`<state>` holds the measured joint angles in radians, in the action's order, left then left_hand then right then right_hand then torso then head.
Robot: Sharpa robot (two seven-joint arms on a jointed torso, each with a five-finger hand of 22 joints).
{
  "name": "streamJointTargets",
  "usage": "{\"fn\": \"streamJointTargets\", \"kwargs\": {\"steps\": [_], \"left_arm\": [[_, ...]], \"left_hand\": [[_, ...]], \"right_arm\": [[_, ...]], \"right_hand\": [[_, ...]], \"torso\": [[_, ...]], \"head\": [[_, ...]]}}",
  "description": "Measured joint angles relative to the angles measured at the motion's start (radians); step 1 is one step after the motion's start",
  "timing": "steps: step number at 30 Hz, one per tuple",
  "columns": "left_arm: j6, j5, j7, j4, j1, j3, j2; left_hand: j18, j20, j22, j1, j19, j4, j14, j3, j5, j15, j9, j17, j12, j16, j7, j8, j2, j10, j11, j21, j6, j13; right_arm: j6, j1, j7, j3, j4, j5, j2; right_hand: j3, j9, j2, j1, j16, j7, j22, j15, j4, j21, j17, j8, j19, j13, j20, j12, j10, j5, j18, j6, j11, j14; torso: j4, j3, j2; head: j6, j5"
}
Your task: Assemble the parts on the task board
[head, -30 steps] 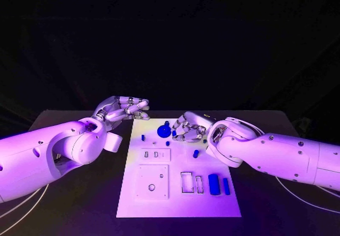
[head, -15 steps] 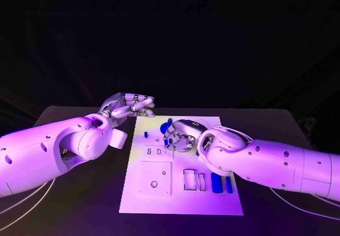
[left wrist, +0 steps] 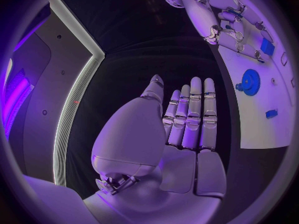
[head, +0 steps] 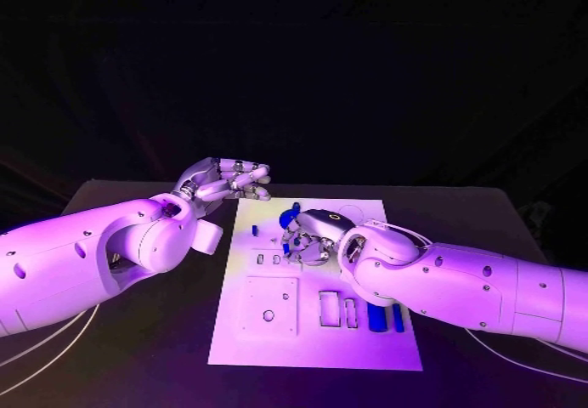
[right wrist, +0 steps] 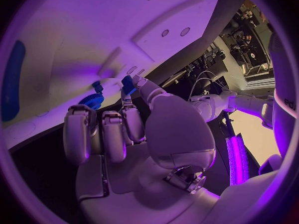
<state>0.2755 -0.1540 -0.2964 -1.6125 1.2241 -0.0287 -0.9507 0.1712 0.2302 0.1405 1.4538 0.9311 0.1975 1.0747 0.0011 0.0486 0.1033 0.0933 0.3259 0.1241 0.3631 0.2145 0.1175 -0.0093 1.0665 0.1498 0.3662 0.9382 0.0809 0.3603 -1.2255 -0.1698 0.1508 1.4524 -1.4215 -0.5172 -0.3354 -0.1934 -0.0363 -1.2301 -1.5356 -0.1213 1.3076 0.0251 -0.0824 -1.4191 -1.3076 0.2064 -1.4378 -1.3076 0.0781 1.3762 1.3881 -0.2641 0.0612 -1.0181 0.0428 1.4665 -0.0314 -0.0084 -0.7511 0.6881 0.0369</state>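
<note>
**A:** Why is the board [head: 316,350] lying lengthwise, near to far?

**B:** I'd guess so both arms reach it, one from each side. Its cut-outs face up, ready to take parts.

**A:** And the hands?

**B:** The left hand [head: 228,180] hangs just off the board's far-left corner and holds nothing. From its wrist, the fingers [left wrist: 194,115] lie straight and pressed side by side, with the thumb a little apart. I'd say it is parked clear of the work (a sensible place to wait). The right hand [head: 309,240] is low over the middle of the board, palm down, doing the job.

**A:** What is the blue wheel?

**B:** That's a gear [head: 288,220], on the board just beyond the right hand. Two bars [head: 375,316] lie at the near right beside empty slots, probably awaiting their turn.

**A:** And the smallest piece?

**B:** A peg [right wrist: 127,84] sits at the right hand's fingertips, apparently pinched between the thumb and one finger, with the other fingers curled alongside. It is held close above the board, near the gear, likely for seating in a hole. Which hole, I can't tell.

**A:** The surroundings?

**B:** A black table [head: 135,348], matte, so the white board stands out. The room beyond its far edge is dark, with nothing to make out.
</note>
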Motion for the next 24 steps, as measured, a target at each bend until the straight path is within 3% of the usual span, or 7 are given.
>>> {"fn": "streamJointTargets", "kwargs": {"steps": [24], "left_arm": [[0.0, 0.0, 0.002, -0.002, 0.0, 0.0, -0.001]], "left_hand": [[0.0, 0.0, -0.001, 0.0, 0.0, 0.0, 0.0, 0.0, 0.0, 0.0, 0.0, 0.0, 0.0, 0.0, 0.0, 0.0, 0.0, 0.0, 0.0, 0.0, 0.0, 0.0]], "right_arm": [[-0.018, 0.017, -0.006, 0.001, -0.013, -0.024, 0.014]], "right_hand": [[0.0, 0.0, -0.001, 0.001, 0.0, -0.002, 0.0, 0.0, 0.0, 0.0, 0.0, -0.004, 0.0, 0.0, 0.0, 0.0, 0.0, 0.0, 0.0, 0.002, 0.0, 0.0]], "torso": [[0.0004, -0.0004, 0.001]], "head": [[0.01, 0.003]]}}
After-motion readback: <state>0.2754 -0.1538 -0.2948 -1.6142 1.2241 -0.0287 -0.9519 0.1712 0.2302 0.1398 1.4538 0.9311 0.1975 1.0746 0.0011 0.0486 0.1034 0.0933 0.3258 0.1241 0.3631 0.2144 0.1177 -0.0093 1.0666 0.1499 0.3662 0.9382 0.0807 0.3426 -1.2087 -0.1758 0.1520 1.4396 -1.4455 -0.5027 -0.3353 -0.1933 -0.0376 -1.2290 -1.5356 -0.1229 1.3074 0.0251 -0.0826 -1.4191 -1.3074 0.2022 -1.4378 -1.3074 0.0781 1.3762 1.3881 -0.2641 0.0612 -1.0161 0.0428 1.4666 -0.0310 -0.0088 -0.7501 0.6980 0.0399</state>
